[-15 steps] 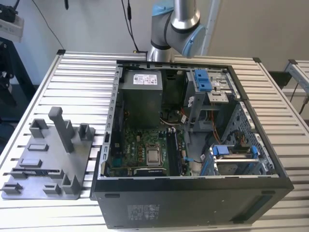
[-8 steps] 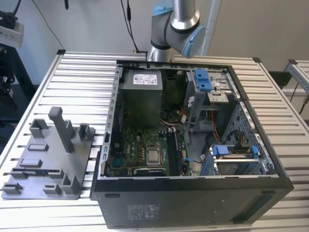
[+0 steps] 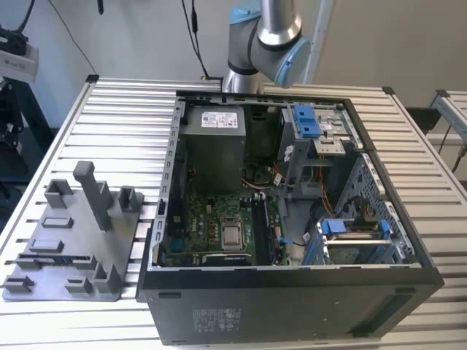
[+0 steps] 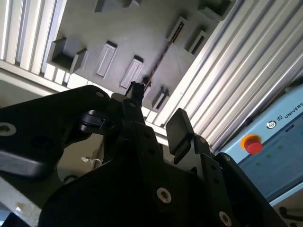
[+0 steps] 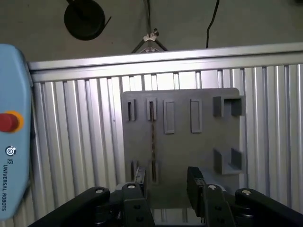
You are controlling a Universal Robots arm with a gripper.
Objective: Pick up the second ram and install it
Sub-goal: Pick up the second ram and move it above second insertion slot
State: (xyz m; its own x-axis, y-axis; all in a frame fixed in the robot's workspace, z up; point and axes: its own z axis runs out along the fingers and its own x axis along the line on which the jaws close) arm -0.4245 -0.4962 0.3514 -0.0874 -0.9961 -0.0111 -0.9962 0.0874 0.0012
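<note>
The second ram is a thin dark strip standing edge-on in the grey fixture plate, held between two pairs of small slot blocks. The second wrist view shows the same strip on the plate. My gripper hangs well short of the plate, open, with nothing between its black fingers. In the second wrist view the gripper is also open, and one fingertip lines up near the strip's end.
The open computer case, motherboard facing up, stands at the exterior view's right of the fixture plate on the ribbed aluminium table. The arm rises behind the case. A blue teach pendant with a red button lies beside the table.
</note>
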